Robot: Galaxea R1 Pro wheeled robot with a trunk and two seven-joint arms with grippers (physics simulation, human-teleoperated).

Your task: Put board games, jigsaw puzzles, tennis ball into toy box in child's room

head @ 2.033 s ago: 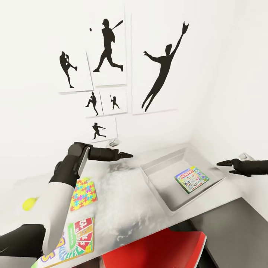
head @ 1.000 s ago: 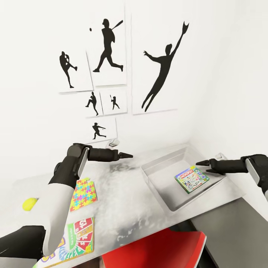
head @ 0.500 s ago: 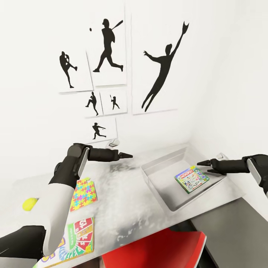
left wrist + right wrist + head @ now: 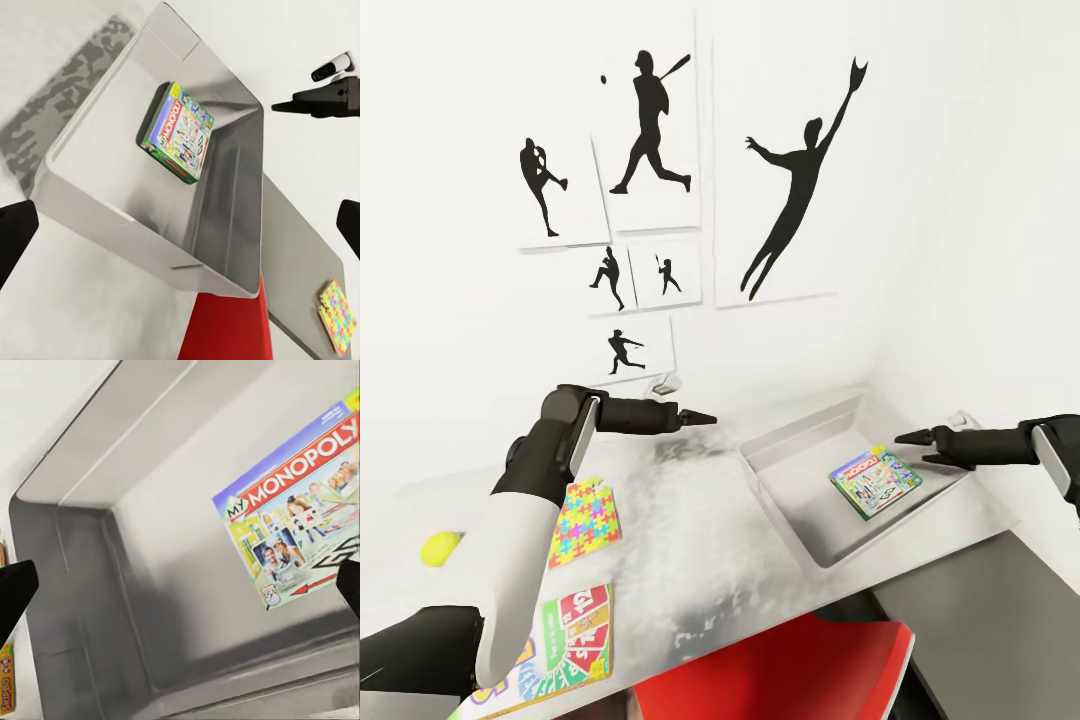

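Note:
The toy box (image 4: 792, 492) stands on the table (image 4: 690, 540) at the right, with the Monopoly board game (image 4: 875, 480) flat inside it. My right gripper (image 4: 912, 447) hovers open just above the box's far right rim; its wrist view looks down on the Monopoly board game (image 4: 300, 510). My left gripper (image 4: 702, 417) hangs open over the table's middle, left of the box. A jigsaw puzzle (image 4: 585, 520) lies under my left forearm, the Skip-Bo board game (image 4: 565, 640) nearer the front edge, and the tennis ball (image 4: 438, 547) at the far left. Past the toy box (image 4: 225, 247) lies a second jigsaw puzzle (image 4: 339, 315).
A red chair (image 4: 780, 670) is tucked at the table's front edge. White walls with black silhouette pictures (image 4: 660, 190) close the table's back and right side. A darker lower surface (image 4: 980, 610) runs off to the right of the box.
My right gripper swung left from beyond the box's right side to over its rim, then drew back slightly to the right. The left arm and the toys stayed put.

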